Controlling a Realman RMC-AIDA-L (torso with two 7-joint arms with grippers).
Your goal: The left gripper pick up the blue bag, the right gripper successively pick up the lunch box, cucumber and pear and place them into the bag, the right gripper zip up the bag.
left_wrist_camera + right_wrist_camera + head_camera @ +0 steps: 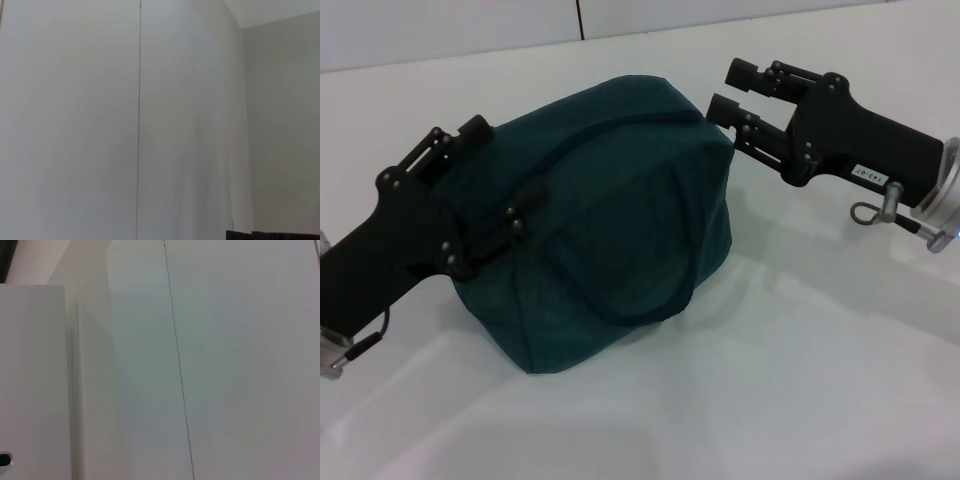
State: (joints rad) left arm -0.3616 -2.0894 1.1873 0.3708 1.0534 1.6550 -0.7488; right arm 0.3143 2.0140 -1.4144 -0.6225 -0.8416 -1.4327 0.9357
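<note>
The blue bag [610, 210] sits bulging on the white table [800, 380], its top closed and a loop handle hanging down its front. My left gripper [500, 175] is at the bag's left end, its fingers spread wide above the fabric without pinching it. My right gripper [722, 90] hovers just off the bag's upper right corner, its fingers apart and empty. The lunch box, cucumber and pear are not in view. Neither wrist view shows the bag or the fingers.
A white wall [470, 30] runs behind the table. The left wrist view shows only white wall panels [150, 120], and the right wrist view shows the same [200, 360].
</note>
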